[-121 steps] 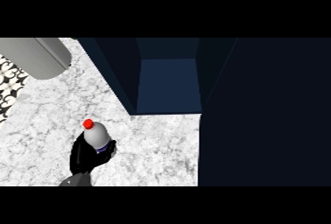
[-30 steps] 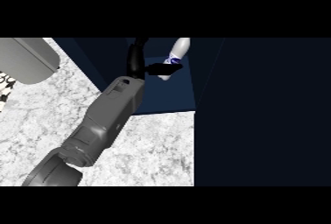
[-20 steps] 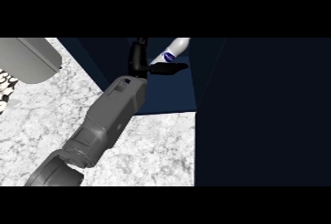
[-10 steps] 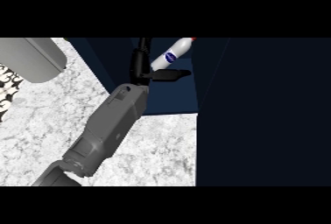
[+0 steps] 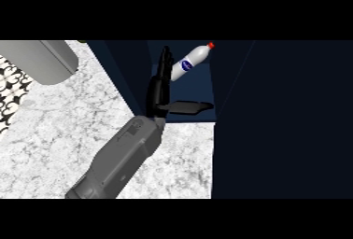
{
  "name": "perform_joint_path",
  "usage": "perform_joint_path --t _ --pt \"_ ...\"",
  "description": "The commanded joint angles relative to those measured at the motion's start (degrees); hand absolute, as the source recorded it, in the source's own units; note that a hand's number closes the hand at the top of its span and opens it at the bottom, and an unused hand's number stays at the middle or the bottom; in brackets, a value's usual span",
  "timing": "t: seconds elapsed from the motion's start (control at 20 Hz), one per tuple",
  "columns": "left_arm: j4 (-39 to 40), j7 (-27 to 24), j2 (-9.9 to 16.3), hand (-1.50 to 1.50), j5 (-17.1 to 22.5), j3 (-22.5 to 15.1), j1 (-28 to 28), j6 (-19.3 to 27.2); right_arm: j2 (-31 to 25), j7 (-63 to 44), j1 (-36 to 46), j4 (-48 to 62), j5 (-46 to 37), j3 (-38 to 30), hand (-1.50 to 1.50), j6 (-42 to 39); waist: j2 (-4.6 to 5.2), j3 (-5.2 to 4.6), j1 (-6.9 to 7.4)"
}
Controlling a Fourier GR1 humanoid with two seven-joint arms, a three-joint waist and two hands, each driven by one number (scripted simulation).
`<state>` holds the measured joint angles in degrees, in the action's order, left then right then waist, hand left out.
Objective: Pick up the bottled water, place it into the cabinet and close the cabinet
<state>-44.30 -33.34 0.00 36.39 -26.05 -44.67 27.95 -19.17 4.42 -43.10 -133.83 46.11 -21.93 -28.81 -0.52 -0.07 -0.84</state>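
1. The fingers (image 5: 163,70) of the one hand (image 5: 160,93) in view are held straight and nothing is grasped by them; the thumb (image 5: 189,106) is stretched out sideways, away from them. The bottle has been let go.
2. Which hand this is cannot be settled from the view alone; since the grey forearm (image 5: 121,161) comes in from the lower left, it is taken to be the left hand. The other hand is not seen.
3. The bottle (image 5: 191,63) is found inside the cabinet (image 5: 207,93), toward the back of the open compartment, tilted with its red cap pointing up and to the right. It lies just beside the fingertips, and whether it is touched by them cannot be told.
4. The hand itself is placed within the cabinet opening, close to the left wall, with the thumb near the front edge of the cabinet floor.
5. The marble counter (image 5: 62,126) is seen to the left of and in front of the cabinet, and a grey rounded object (image 5: 41,58) lies on it well to the cabinet's left.
6. The placing step is judged to be done or nearly so; the closing of the cabinet is not yet done.
7. For the next move, the hand would need to be drawn out of the opening without the tilted bottle being knocked, and the door would then have to be found and swung shut. The door cannot be made out clearly among the dark panels to the right.
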Motion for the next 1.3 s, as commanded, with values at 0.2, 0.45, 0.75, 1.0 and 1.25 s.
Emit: perform_joint_path --t 0.2,0.45,0.75,1.0,1.25 --pt "-19.96 0.37 0.17 -1.5 -1.02 -8.53 17.64 4.16 1.41 -3.74 -3.38 -11.92 0.49 -1.39 -1.5 4.35 -0.21 -0.02 1.39" --pt "-30.28 0.22 3.13 -1.5 -2.57 -14.0 27.78 2.61 1.57 -2.48 -2.59 -10.45 -1.94 -1.45 -1.5 1.99 -0.01 0.01 0.97" --pt "-41.85 0.8 9.3 1.5 -5.01 -18.83 36.59 1.72 -1.15 -3.35 -0.48 -8.22 -2.21 -0.53 1.5 -2.01 0.18 0.03 1.01" --pt "-50.94 2.98 19.32 1.5 -4.83 -18.2 42.53 -0.78 -1.85 -5.41 -2.86 -12.26 -2.34 2.3 1.5 -3.8 0.16 -0.01 1.06" --pt "-55.8 3.98 26.55 1.5 -2.01 -13.48 45.5 -4.64 -4.48 -5.46 -3.49 -9.9 -5.5 4.41 1.5 -11.77 0.08 0.0 0.79"
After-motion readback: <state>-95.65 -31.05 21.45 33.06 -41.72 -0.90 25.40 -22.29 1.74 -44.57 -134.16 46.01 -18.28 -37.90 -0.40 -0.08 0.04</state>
